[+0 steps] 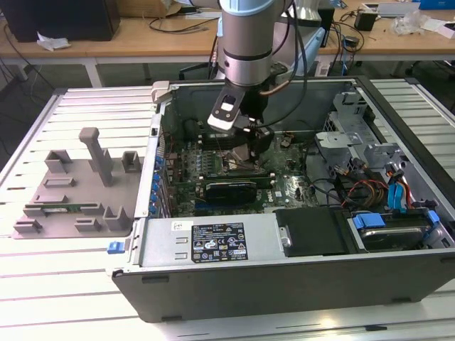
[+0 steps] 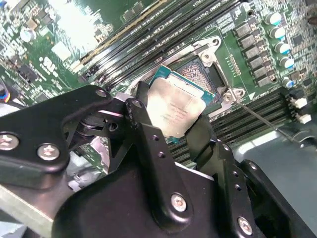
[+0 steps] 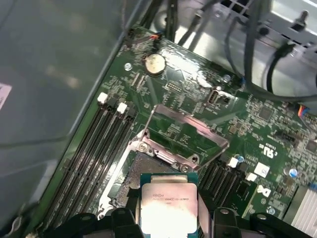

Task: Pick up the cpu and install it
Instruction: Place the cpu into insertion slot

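The tool (image 2: 171, 121) pinches the cpu (image 3: 167, 208) by its edges just above the open socket (image 2: 195, 74), apparently to line it up for seating.

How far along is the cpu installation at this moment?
Done: the cpu is picked up and is inside the case, over the motherboard.
In hand: the gripper is shut on its edges, holding it above the open socket, whose metal frame is raised.
Left: the cpu is not yet seated, and the frame is not closed.
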{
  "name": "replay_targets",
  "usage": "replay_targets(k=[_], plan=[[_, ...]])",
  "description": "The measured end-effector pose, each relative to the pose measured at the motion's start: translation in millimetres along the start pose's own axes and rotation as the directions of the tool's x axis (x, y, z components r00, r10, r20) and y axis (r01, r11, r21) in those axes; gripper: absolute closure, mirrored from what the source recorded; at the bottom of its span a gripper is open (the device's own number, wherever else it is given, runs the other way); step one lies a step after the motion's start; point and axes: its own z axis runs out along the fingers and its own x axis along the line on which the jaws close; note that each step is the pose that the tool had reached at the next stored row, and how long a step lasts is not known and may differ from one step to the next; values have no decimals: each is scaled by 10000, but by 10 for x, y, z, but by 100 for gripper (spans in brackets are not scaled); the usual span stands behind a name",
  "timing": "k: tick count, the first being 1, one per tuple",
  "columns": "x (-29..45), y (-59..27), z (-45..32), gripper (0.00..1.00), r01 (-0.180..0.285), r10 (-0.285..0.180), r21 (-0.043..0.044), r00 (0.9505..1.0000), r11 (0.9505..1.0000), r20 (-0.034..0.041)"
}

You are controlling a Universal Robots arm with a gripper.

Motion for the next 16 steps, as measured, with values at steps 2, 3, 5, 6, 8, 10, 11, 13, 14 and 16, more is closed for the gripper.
replay_targets(k=[2, 3, 5, 6, 8, 10, 11, 13, 14, 16], plan=[[0, 0, 0, 45, -292, 292, 1, 9996, 9996, 12], [0, 0, -1, 45, -437, 437, 3, 9990, 9990, 19], [0, 0, -1, 45, -802, 802, 6, 9968, 9968, 35], [0, 0, -1, 45, -1013, 1013, 7, 9948, 9949, 45], [0, 0, -1, 45, -1321, 1321, 8, 9912, 9912, 59], [0, 0, -1, 45, -1591, 1591, 9, 9872, 9873, 72], [0, 0, -1, 45, -1754, 1754, 9, 9845, 9845, 79], [0, 0, -1, 45, -1804, 1804, 10, 9836, 9836, 82], [2, 1, -1, 45, -1822, 1822, 10, 9832, 9833, 83], [4, 2, -1, 45, -2008, 2008, 10, 9796, 9796, 91]])
